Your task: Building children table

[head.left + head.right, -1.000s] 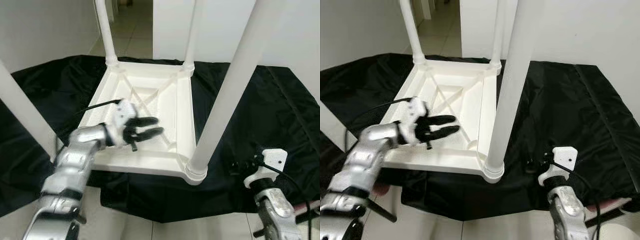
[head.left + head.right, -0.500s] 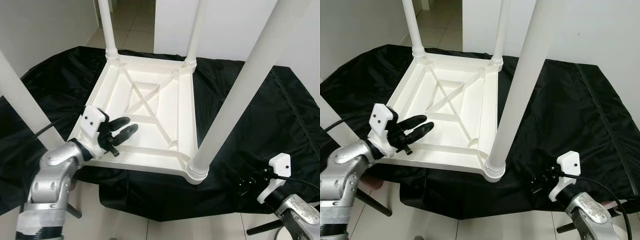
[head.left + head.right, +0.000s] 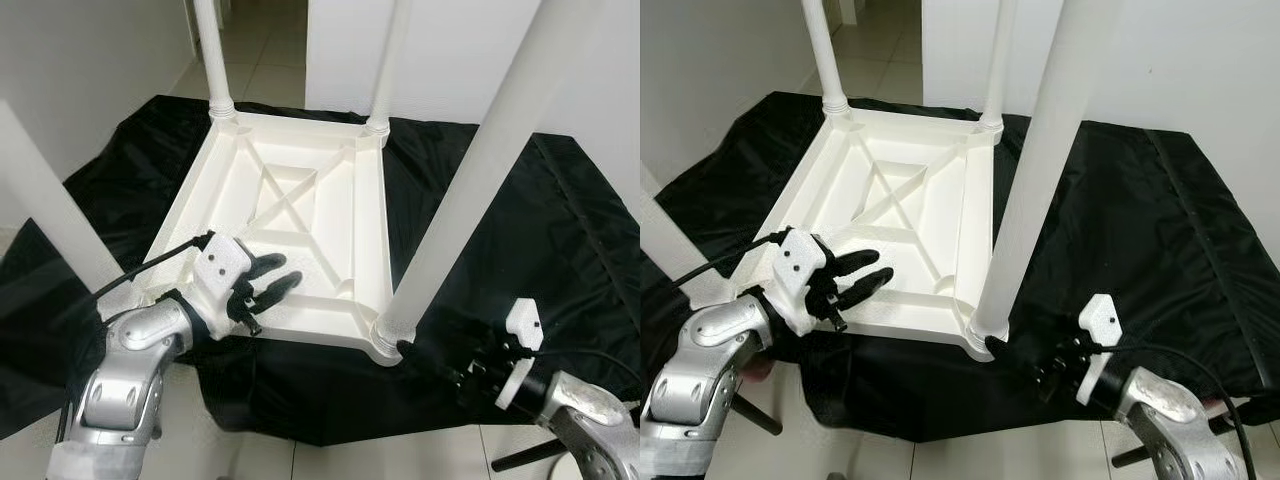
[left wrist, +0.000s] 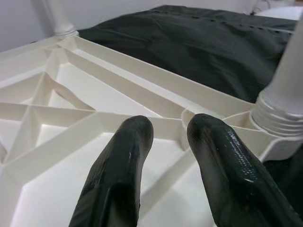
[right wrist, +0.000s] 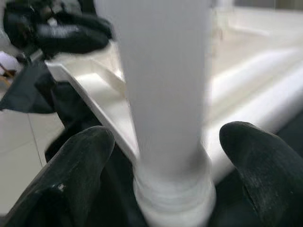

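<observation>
A white plastic children's table [image 3: 340,250] lies upside down on a black cloth, its legs pointing up. My left gripper [image 3: 283,272] hovers over the near-left part of the ribbed underside, open and holding nothing. In the left wrist view its fingers [image 4: 123,165] point across the ribs toward the near-right corner. My right gripper [image 3: 425,360] is low beside the collar [image 3: 393,335] of the near-right leg [image 3: 470,190]. In the right wrist view it [image 5: 170,151] is open, with a finger [image 5: 75,165] on each side of that leg, apart from it.
The black cloth [image 3: 520,220] spreads around the table over a tiled floor [image 3: 260,40]. The near-left leg [image 3: 45,200] rises close by my left arm. Two far legs [image 3: 212,60] stand at the back, with white walls to the left and behind.
My right gripper has come up from the lower right to the base of the near-right leg. My left gripper drew back from the panel's middle to its near-left edge.
</observation>
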Controlling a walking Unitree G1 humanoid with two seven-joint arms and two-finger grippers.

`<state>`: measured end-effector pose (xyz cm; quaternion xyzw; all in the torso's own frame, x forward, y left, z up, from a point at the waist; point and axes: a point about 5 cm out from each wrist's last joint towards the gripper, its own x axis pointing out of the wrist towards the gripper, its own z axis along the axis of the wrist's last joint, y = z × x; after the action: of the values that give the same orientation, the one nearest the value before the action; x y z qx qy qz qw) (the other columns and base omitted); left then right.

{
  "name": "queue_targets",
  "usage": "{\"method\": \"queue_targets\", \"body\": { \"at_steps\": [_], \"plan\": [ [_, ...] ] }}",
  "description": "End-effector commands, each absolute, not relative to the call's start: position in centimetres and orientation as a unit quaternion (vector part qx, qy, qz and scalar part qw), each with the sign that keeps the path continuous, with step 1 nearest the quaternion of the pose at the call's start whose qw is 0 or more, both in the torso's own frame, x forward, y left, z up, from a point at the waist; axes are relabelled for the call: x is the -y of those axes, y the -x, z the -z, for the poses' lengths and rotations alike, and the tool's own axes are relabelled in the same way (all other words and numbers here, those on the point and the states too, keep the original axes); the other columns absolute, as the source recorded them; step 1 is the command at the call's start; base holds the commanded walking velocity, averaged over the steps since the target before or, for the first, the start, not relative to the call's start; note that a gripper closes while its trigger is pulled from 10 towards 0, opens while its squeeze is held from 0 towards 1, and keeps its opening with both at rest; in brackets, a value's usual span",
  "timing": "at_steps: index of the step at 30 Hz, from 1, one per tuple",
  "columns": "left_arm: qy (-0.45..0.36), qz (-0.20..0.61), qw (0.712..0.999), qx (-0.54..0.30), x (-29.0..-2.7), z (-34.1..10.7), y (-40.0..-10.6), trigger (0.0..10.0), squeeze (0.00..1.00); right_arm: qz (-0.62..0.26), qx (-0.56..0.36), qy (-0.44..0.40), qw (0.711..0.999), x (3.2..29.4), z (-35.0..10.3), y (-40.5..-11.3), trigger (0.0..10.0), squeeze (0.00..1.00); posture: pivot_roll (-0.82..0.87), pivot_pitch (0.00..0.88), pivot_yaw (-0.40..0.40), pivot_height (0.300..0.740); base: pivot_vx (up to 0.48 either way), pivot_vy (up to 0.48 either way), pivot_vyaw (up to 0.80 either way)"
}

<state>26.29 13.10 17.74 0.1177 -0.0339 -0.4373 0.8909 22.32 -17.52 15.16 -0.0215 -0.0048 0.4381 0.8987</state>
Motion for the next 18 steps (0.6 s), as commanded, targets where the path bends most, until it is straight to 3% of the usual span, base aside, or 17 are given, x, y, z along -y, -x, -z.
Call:
{"method": "queue_targets", "body": {
  "at_steps": [1,5,10,15,18],
  "plan": [
    [-0.123,0.418,0.9,0.034,-12.9,-17.8,-26.3,10.0,0.0,-0.437,-0.004,0.025,0.899,17.1,-14.6,-22.6,10.0,0.0,0.06,0.034,-0.027,0.74,0.0,0.0,0.0],
    [-0.099,0.411,0.906,0.009,-12.2,-17.2,-26.3,10.0,0.0,-0.414,0.025,0.01,0.91,15.1,-14.4,-24.8,10.0,0.0,0.06,0.03,-0.021,0.74,0.0,0.0,0.0],
    [-0.079,0.411,0.908,0.001,-11.4,-17.0,-26.0,10.0,0.0,-0.394,0.031,0.007,0.919,14.7,-14.0,-25.9,10.0,0.0,0.07,0.032,-0.02,0.74,0.0,0.0,0.0],
    [-0.071,0.411,0.909,-0.001,-10.9,-16.9,-25.8,10.0,0.0,-0.385,0.028,0.009,0.922,15.0,-13.8,-26.3,10.0,0.0,0.07,0.032,-0.02,0.74,0.0,0.0,0.0],
    [-0.05,0.406,0.913,-0.007,-9.9,-16.7,-26.1,10.0,0.0,-0.345,0.028,0.026,0.938,17.3,-13.8,-27.5,10.0,0.0,0.05,0.032,-0.025,0.74,0.0,0.0,0.0]
  ]
}}
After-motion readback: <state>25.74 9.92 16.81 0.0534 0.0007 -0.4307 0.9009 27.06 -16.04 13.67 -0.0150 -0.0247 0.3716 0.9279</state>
